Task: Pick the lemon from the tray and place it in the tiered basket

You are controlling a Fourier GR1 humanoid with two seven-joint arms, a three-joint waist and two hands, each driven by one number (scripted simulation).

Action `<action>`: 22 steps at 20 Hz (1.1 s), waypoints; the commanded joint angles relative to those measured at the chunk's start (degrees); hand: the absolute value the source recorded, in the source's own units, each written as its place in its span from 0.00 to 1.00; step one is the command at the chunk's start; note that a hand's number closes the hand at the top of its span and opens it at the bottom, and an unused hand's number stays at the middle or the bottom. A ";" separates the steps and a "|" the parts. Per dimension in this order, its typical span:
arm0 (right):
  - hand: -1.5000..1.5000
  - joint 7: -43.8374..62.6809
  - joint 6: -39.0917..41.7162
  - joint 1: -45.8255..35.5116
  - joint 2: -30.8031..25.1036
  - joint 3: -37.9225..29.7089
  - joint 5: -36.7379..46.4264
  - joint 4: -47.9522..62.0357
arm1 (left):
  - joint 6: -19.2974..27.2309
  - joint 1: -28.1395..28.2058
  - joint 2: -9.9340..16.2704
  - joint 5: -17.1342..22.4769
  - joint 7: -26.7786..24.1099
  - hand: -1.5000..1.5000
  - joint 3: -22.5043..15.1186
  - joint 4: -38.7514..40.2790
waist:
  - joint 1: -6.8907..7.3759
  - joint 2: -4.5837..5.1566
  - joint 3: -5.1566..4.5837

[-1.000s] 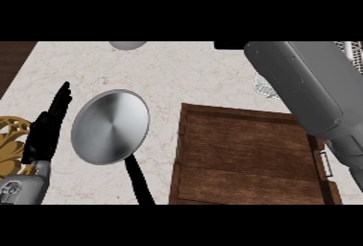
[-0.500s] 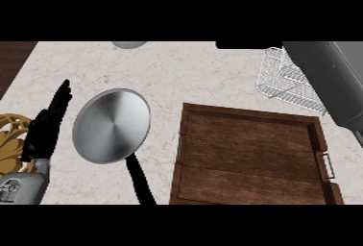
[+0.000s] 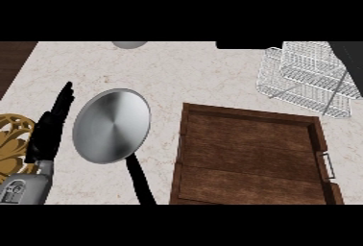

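The wooden tray (image 3: 248,158) lies at the lower right and nothing shows inside it. A white wire tiered basket (image 3: 306,77) stands behind it at the top right. I see no lemon in this view. My left hand (image 3: 48,130) rests at the left, open with straight fingers pointing away, just left of a pan. Of my right arm only a dark sliver (image 3: 352,54) shows at the top right edge, beside the basket. Its hand is out of the picture.
A round silver pan (image 3: 112,126) with a black handle (image 3: 139,180) sits between my left hand and the tray. A golden wire object (image 3: 10,139) is at the left edge. A grey round thing (image 3: 129,44) and a black shape (image 3: 245,44) are at the counter's back.
My right forearm, which crossed over the basket and tray's right side, has drawn away to the upper right, uncovering the basket. The left hand has stayed still.
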 commanded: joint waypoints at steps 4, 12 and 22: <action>1.00 -11.45 -0.64 2.55 -2.80 -4.86 -1.34 5.41 | -0.61 -0.89 -1.30 -0.65 -1.15 0.50 0.90 2.17 | 0.19 0.18 0.01; 1.00 -18.83 -3.05 8.03 -2.16 -12.06 -6.72 7.77 | -0.20 -2.40 -1.43 -2.90 5.40 0.50 0.08 -2.88 | 0.39 0.19 0.07; 0.00 -19.51 -7.18 10.92 0.27 -21.85 -14.80 6.77 | -2.31 -0.09 -2.03 -1.64 0.74 0.50 2.15 -0.10 | 0.21 0.15 0.03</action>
